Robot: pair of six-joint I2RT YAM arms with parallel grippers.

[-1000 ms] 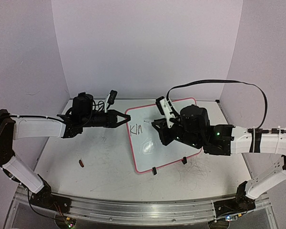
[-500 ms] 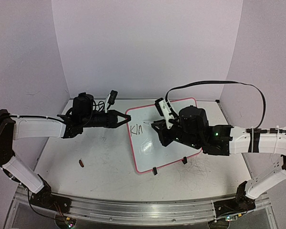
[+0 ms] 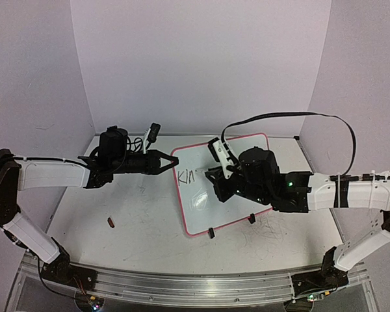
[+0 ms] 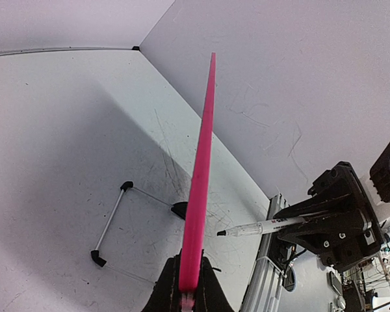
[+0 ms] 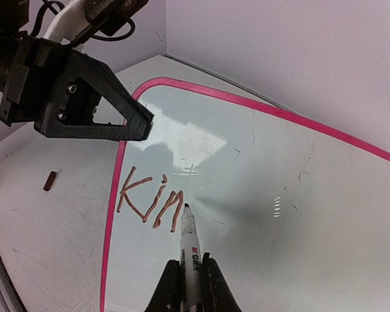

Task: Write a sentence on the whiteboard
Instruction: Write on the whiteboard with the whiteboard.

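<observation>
From above, the small rectangular whiteboard [image 3: 211,211] with a thin pink-red rim and rounded corners lies at an angle in the middle of the scuffed white table [image 3: 136,214]. Its two black clip feet [image 3: 210,232] are on the near edge. The left claw [image 3: 172,162] reaches in from the left, and its black fingers are closed on the rim near the far left corner. The right claw [image 3: 216,182] hangs over the centre of the board. Just beside it, on its left, are the dark handwritten letters [image 3: 185,175], which read "Kin". A small reddish-brown piece [image 3: 110,223] lies on the table, well apart from the board on the left.

In the left wrist view, the left claw [image 4: 188,292] is pinched tight on the rim of the whiteboard [image 4: 201,162]. The board is seen edge-on, running straight up from between the fingers. On the right, the right claw [image 4: 312,218] holds a white marker [image 4: 266,226] pointing towards the board.

In the right wrist view, the right claw [image 5: 185,286] is clamped on the barrel of the marker [image 5: 191,250]. The marker's black tip is at the surface of the whiteboard [image 5: 299,214], just right of the letters [image 5: 149,201]. The left claw [image 5: 140,127] grips the rim above them.
</observation>
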